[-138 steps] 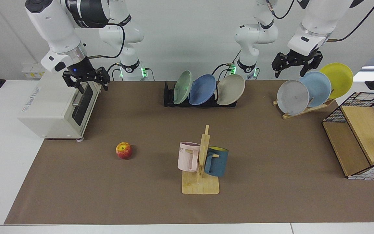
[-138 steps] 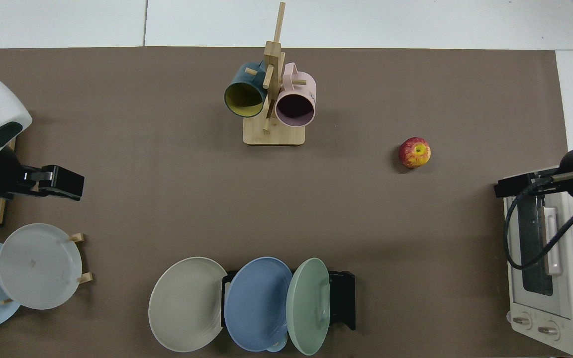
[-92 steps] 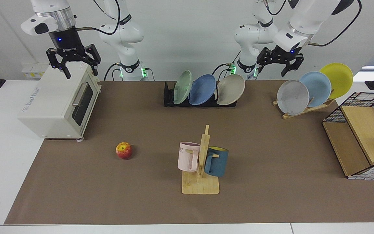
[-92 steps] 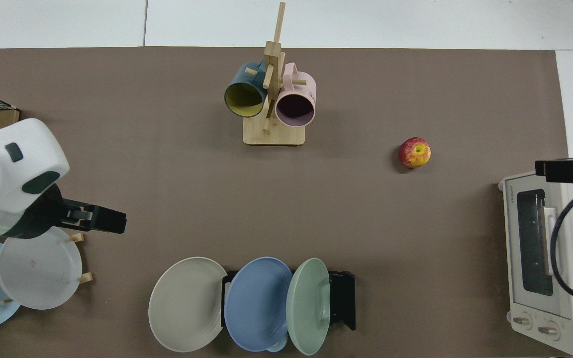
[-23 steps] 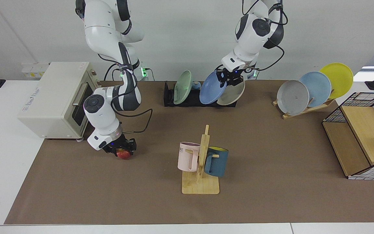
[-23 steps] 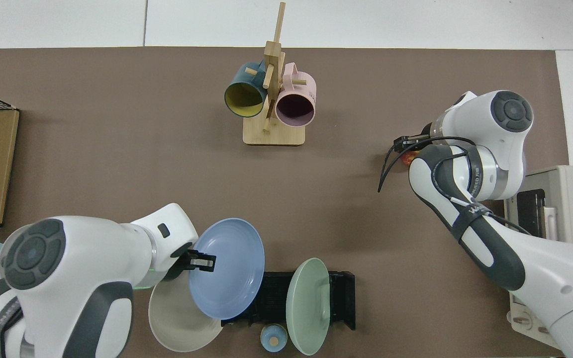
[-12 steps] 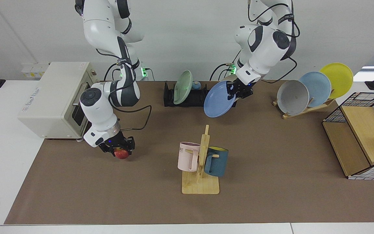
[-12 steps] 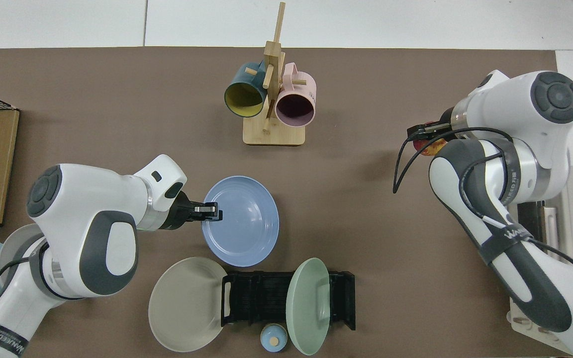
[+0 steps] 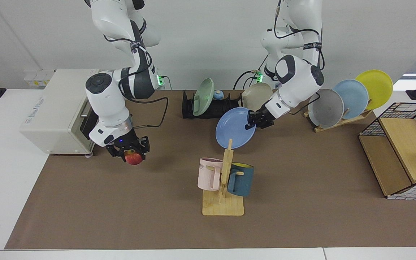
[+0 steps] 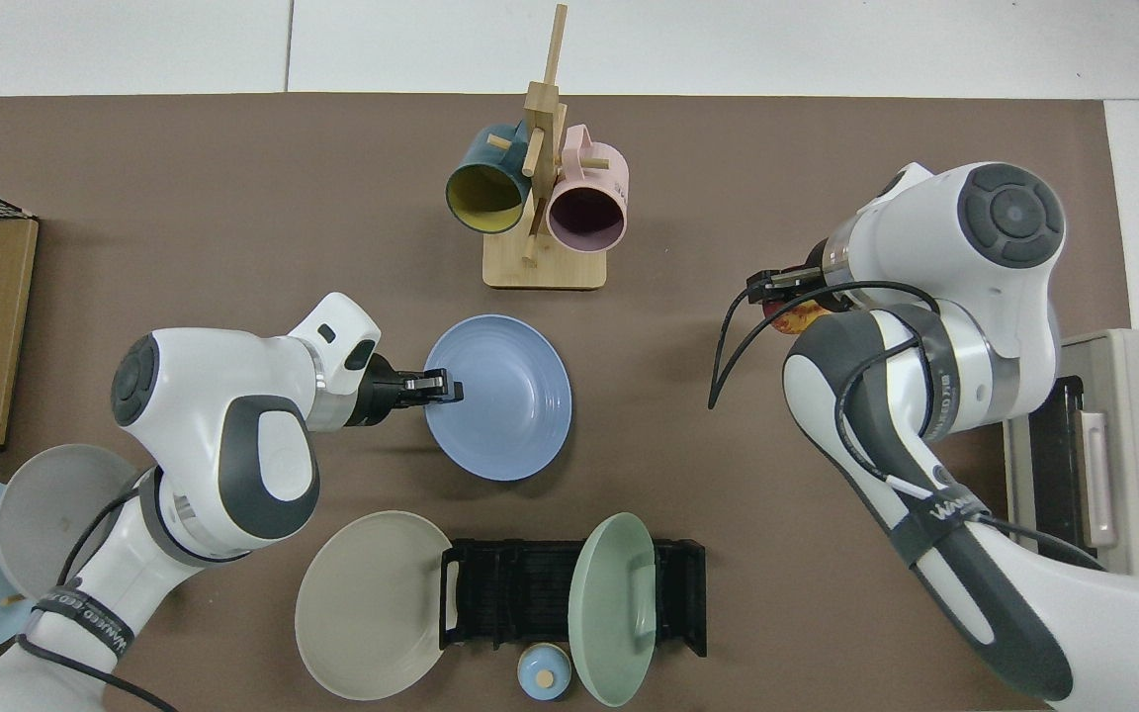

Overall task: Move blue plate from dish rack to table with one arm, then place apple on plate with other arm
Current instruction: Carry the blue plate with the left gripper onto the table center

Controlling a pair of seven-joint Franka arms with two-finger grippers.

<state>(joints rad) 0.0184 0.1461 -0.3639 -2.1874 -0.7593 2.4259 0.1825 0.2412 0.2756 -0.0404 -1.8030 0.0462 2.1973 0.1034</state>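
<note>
**Both grippers loaded above the mat**

Left gripper [image 9: 254, 122] pinches the blue plate [image 9: 234, 127] by its rim, tilted, clear of the dish rack [image 9: 208, 107]. Right gripper [image 9: 128, 148] clamps the apple [image 9: 134, 158] aloft. Open table [image 9: 302, 173] lies between. Two plates remain racked; two mugs hang.

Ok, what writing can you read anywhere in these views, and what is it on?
"ME": on the pink mug; any further letters are hidden round its side.
Side label of the toaster oven: too blurred to read.
Band lettering on the right arm and the left arm: too small to read reliably.
</note>
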